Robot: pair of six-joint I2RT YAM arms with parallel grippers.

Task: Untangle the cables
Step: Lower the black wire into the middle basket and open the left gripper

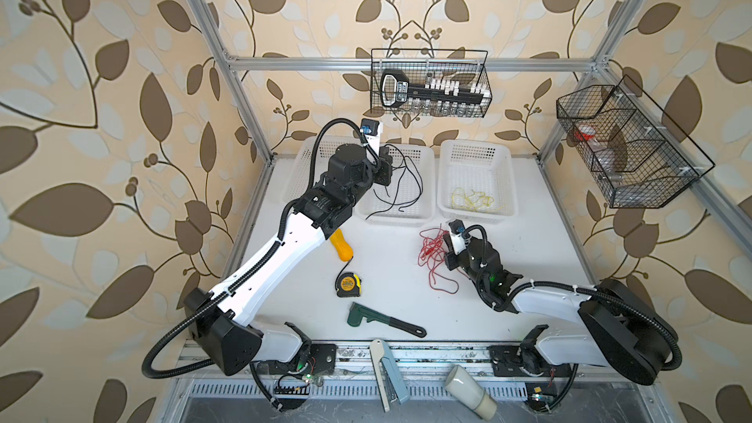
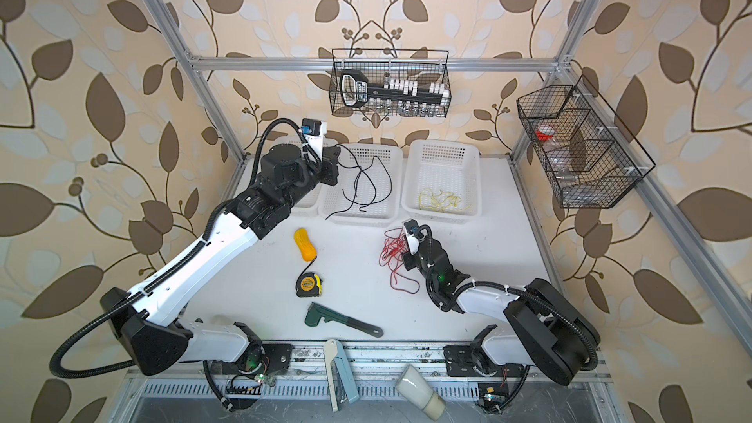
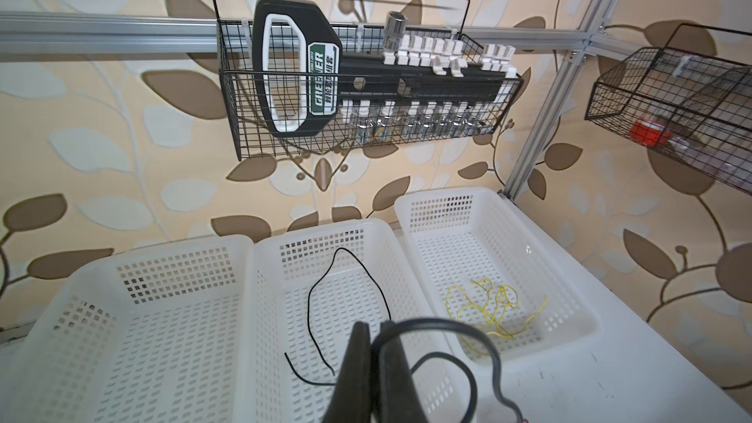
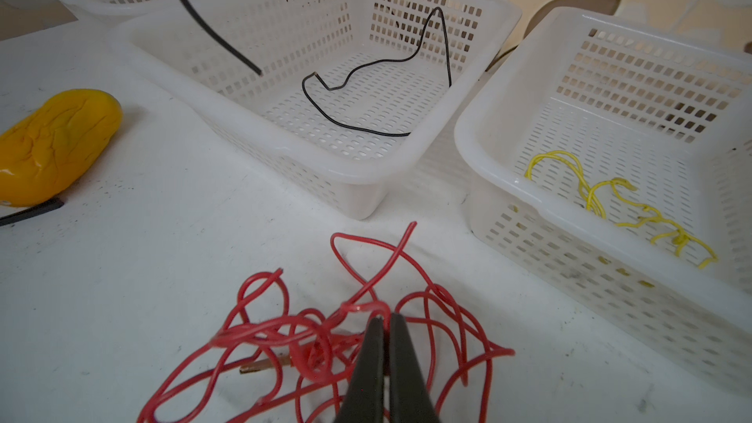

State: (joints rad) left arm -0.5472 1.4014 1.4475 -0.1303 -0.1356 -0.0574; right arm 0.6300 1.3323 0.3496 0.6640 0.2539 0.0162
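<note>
While left jaws hold black cable (image 3: 431, 321), right jaws pinch red cable (image 4: 264, 329).

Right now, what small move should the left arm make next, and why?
Probably open the left gripper to drop the black cable: its jaws are shut on it above the middle basket, and the strands dangle inside, clear of the red cable on the table.
</note>
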